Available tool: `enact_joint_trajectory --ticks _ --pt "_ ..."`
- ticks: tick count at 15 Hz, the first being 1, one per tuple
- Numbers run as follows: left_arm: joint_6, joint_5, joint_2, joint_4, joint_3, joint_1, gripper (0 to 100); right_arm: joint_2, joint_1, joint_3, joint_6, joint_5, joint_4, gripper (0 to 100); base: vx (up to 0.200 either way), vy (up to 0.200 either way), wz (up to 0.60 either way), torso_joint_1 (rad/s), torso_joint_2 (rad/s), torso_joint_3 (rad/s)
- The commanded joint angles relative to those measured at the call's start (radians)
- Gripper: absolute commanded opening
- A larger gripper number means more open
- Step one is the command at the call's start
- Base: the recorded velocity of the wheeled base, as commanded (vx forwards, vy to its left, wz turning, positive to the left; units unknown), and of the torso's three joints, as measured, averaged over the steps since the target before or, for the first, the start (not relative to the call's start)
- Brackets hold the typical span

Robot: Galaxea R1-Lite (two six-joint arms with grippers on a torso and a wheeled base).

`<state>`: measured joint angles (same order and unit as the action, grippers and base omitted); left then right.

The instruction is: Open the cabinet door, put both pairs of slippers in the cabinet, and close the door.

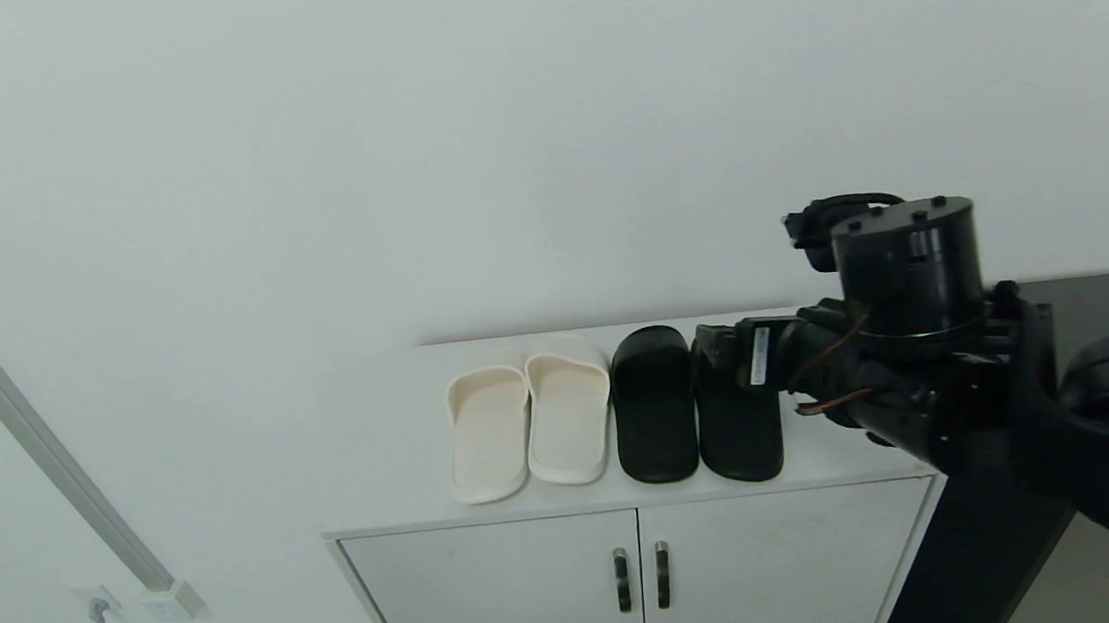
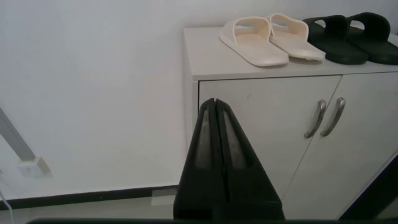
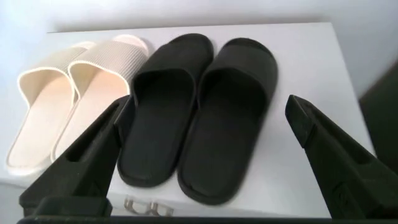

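Up on the closed cabinet (image 1: 786, 552), white slippers (image 1: 489, 428) and black slippers (image 1: 653, 403) sit side by side. Right gripper (image 3: 205, 106) hovers at the black pair, fingers spread; left gripper (image 2: 214, 106), fingers pressed together, hangs low facing the cabinet.

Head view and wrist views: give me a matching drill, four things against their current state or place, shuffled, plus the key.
Things
1. white slippers
2. cabinet doors
3. left gripper
4. right gripper

States or places
A. fingers spread, aimed at the black slippers
B. fingers pressed together, empty
C. both closed, handles side by side
D. on the cabinet top, to the robot's left of the black pair

Pairs: 1-D, 2-C, 3-B, 4-A
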<state>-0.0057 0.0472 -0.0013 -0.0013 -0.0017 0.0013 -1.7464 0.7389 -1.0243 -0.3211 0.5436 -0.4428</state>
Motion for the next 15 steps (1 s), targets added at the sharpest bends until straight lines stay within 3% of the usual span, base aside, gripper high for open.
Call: enact_joint_trajectory --ticks 1,15 --pt "0.000 0.000 0.001 0.000 0.000 0.000 0 -0.165 0.011 -0.117 0.000 0.045 0.001 100 0.000 0.000 0.00 0.000 0.00 0.000" --pt "-0.002 0.000 0.001 0.000 0.000 0.000 0 -0.463 -0.055 -0.333 0.002 0.064 -0.008 100 0.000 0.000 0.00 0.000 0.00 0.000"
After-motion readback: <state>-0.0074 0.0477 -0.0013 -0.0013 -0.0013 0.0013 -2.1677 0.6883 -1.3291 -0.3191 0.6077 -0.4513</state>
